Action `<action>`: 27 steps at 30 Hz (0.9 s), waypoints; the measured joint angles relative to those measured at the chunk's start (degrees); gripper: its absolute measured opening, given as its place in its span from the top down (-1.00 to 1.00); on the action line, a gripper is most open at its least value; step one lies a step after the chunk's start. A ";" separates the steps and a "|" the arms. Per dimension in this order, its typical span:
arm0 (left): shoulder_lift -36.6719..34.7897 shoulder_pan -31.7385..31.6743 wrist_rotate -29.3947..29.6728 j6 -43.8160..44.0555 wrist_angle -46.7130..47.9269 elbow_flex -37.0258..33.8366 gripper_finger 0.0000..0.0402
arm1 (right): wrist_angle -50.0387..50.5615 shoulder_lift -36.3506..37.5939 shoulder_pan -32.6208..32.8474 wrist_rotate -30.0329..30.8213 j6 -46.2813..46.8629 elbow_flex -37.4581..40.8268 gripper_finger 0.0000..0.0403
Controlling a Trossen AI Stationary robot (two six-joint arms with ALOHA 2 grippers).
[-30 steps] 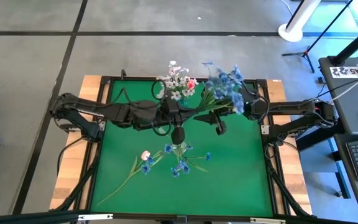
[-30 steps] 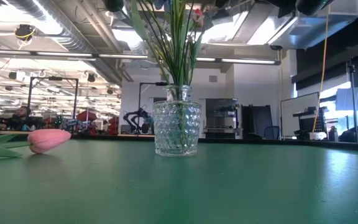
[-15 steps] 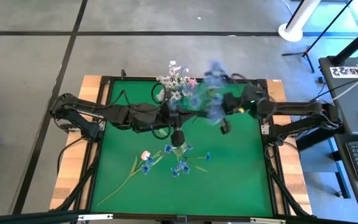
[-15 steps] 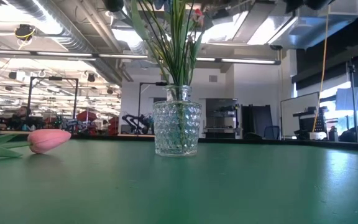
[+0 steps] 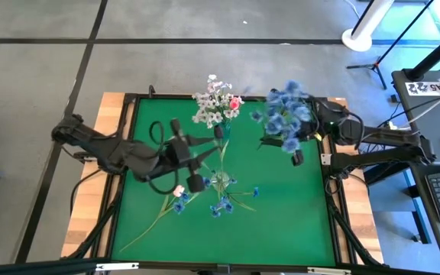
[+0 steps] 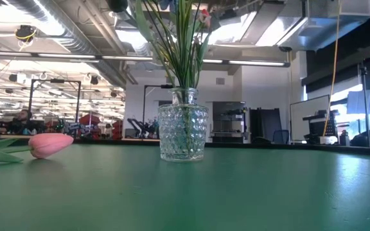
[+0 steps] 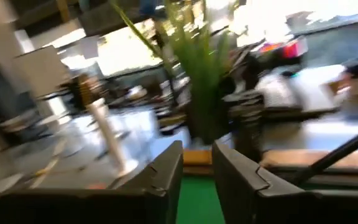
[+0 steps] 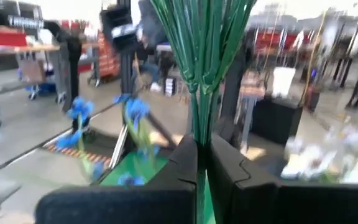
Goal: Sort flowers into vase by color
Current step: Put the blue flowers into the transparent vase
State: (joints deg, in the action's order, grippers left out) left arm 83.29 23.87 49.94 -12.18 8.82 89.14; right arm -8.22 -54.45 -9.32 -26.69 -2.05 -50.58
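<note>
2 grippers are in your views: the right gripper [image 8: 202, 163] is pinched on the stems of a blue flower bunch [image 5: 285, 116], held up over the mat's far right corner. Your left gripper [image 7: 196, 171] hangs with fingers slightly parted beside the glass vase [image 6: 182, 131], which holds blue flowers. 1 pink tulip [image 6: 49, 144] lies on the green mat [image 5: 289, 214].

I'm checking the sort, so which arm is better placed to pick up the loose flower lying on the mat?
Probably left. The left claw hangs beside the loose flower near the vase, apparently empty. The right claw is shut on the blue bunch, far off.
</note>
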 joint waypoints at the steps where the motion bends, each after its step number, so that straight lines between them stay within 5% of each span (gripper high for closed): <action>1: -0.26 1.17 3.46 0.60 1.45 0.00 0.54 | 1.05 0.51 0.19 -0.48 0.00 0.38 0.95; 4: -1.58 3.84 10.86 5.55 8.56 0.00 0.46 | 3.39 3.05 1.65 1.34 -1.48 2.37 0.95; 8: -4.96 6.76 11.93 22.75 26.77 -0.13 0.45 | 8.17 8.84 3.83 8.46 -5.05 5.39 0.95; 13: -9.12 9.33 14.36 40.99 39.58 -6.15 0.53 | 1.09 15.42 7.12 11.57 -5.01 14.89 0.95; 21: -17.63 12.19 17.36 53.23 36.14 -23.19 0.63 | -36.46 11.66 8.35 15.37 1.71 37.10 0.95; 27: -21.26 10.79 9.32 58.20 27.05 -36.73 0.72 | -49.35 0.24 8.33 17.09 1.74 39.82 0.95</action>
State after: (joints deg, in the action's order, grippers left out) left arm 62.03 34.66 59.27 46.01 35.88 52.41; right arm -57.56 -54.22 -0.99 -9.60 -0.31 -10.76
